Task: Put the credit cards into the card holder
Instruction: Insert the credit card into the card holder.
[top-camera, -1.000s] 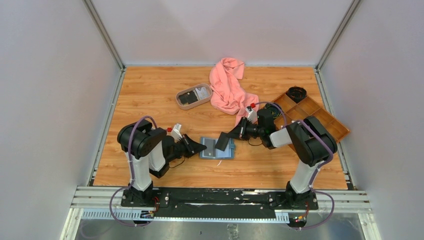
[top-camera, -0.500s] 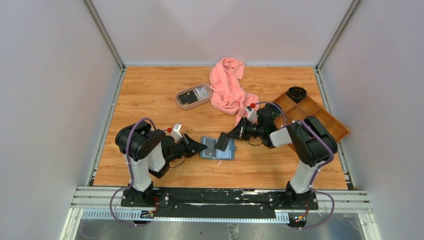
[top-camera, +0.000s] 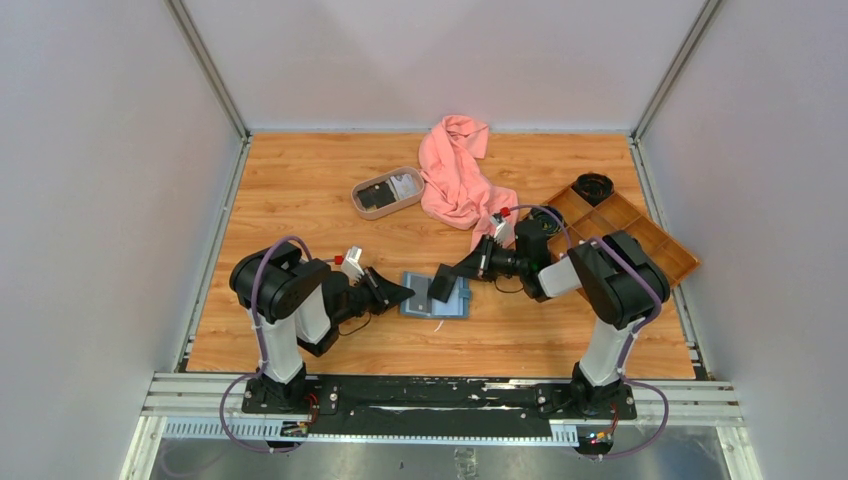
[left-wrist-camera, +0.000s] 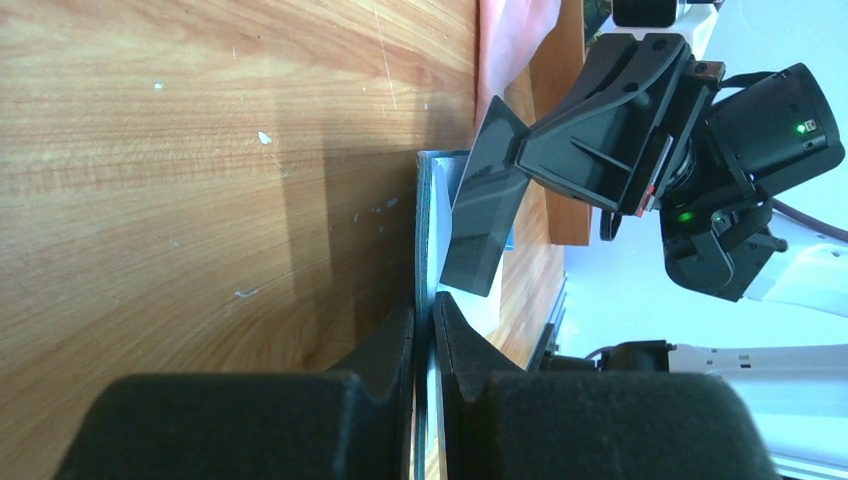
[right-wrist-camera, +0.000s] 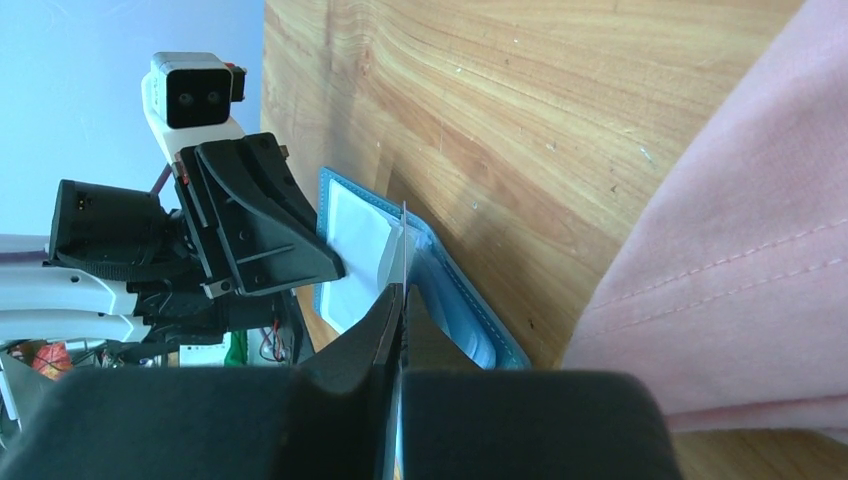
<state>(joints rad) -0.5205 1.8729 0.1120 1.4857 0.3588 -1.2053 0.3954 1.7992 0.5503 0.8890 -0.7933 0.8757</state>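
The teal card holder (top-camera: 432, 301) lies open on the table between the arms. My left gripper (top-camera: 404, 293) is shut on its left edge; in the left wrist view the jaws (left-wrist-camera: 424, 325) pinch the thin holder edge (left-wrist-camera: 430, 190). My right gripper (top-camera: 463, 270) is shut on a black credit card (top-camera: 443, 287) and holds it tilted over the holder's right half. The left wrist view shows that card (left-wrist-camera: 487, 215) from the side. In the right wrist view the card (right-wrist-camera: 401, 245) is edge-on between the jaws (right-wrist-camera: 398, 300), above the holder's pale pockets (right-wrist-camera: 352, 235). More cards (top-camera: 376, 197) lie in the oval tray.
An oval beige tray (top-camera: 364, 209) stands at the back, left of centre. A pink cloth (top-camera: 458, 178) lies behind the right gripper. A brown wooden compartment tray (top-camera: 660, 244) sits at the right edge, with a black round thing (top-camera: 593, 186) in its far corner.
My right gripper has moved the black card slightly left over the holder. The left arm has shifted a little and keeps its grip on the holder.
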